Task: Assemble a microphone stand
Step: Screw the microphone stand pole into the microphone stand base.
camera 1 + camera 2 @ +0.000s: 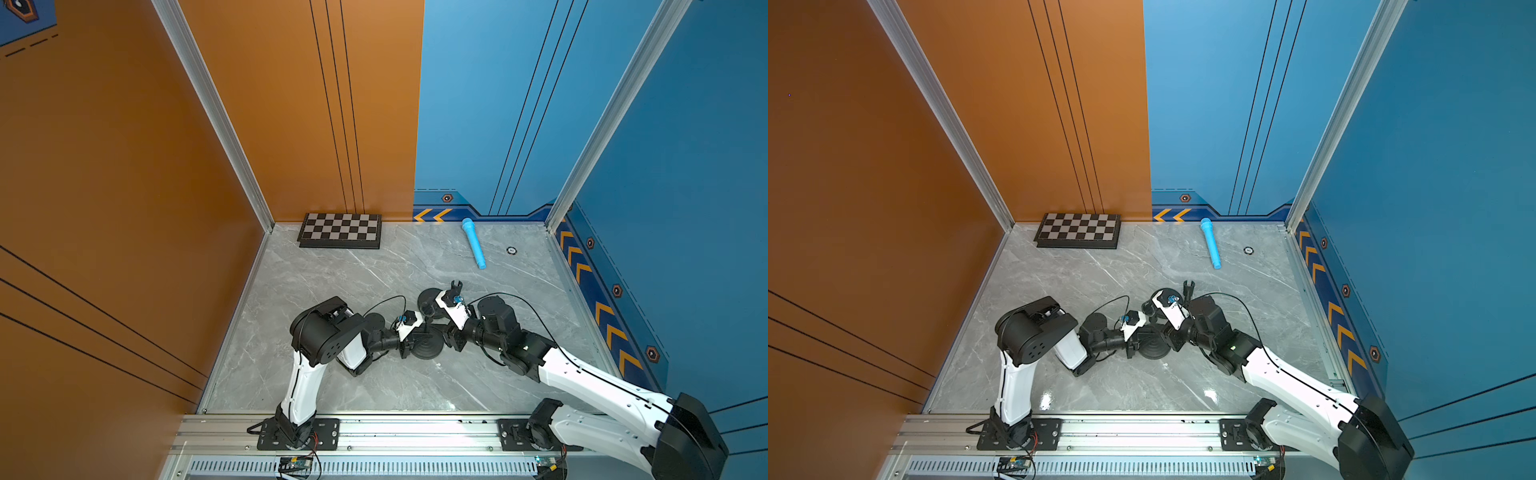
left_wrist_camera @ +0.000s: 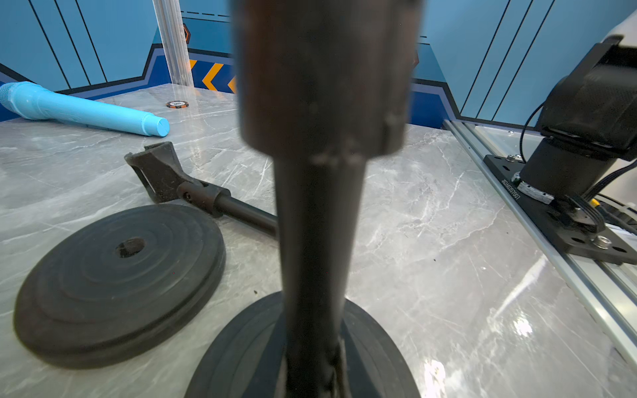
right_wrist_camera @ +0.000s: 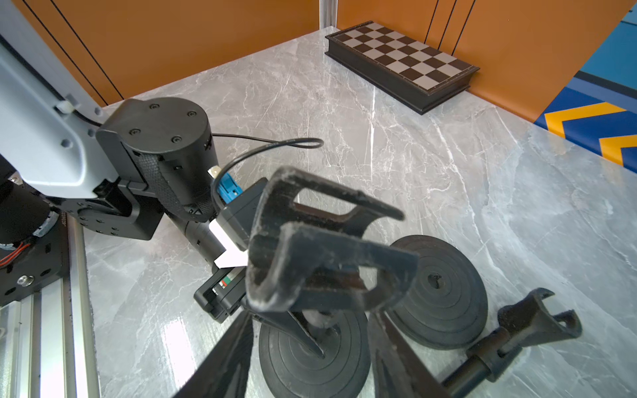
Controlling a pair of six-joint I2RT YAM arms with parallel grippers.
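- Your left gripper [image 1: 415,337] is clamped on the upright pole [image 2: 317,224], which is seated in the near base [image 1: 430,352].
- Your right gripper [image 3: 312,318] stands open astride that pole.
- The microphone [image 1: 473,243] lies far and right of it, long axis near-to-far, head end far. Your right arm is nearer.

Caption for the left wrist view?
Upright pole on its round base, close up; a second base, a clip-tipped rod and a blue microphone lie on the table.

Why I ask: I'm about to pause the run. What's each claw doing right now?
Left claw: closed on the upright stand pole.
Right claw: open, straddling that pole without gripping it.
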